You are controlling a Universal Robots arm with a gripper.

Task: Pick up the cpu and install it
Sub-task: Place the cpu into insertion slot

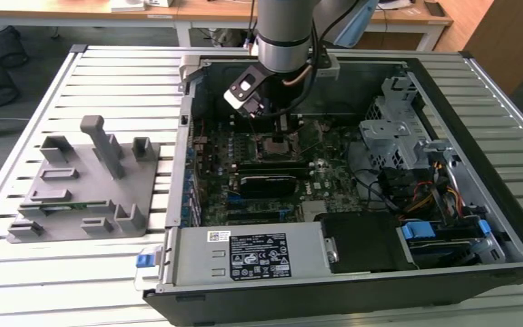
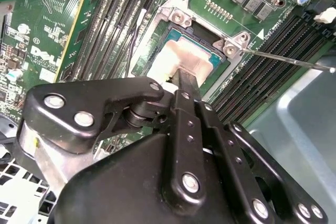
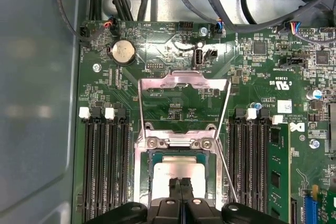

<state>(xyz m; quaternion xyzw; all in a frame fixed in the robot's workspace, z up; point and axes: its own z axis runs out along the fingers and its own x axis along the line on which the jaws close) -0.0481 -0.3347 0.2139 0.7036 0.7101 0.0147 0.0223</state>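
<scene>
Black finger bars of the gripper (image 3: 181,182) are seen pressed together with nothing clamped between them, their tips set over the middle of the cpu (image 3: 164,174). Whether contact is made cannot be told. The gripper is judged to be held upright and centred so that the chip is met squarely from above rather than at an edge.

The cpu is found lying flat in the socket frame (image 3: 140,145), silver top upward. Its pale rim is enclosed by the frame on the sides that show, which suggests it is seated. No long axis can be given, the chip being square. Its edges are lined up with the frame and with the memory slots (image 3: 105,166) beside it.

Beyond, the load plate (image 3: 184,82) is swung back and the wire lever (image 2: 286,60) stands free, evidently so that the socket is left open. Farther off, in the exterior view, the arm is reached down into the computer case (image 1: 479,75), which is laid open on the slatted table (image 1: 116,75).
</scene>
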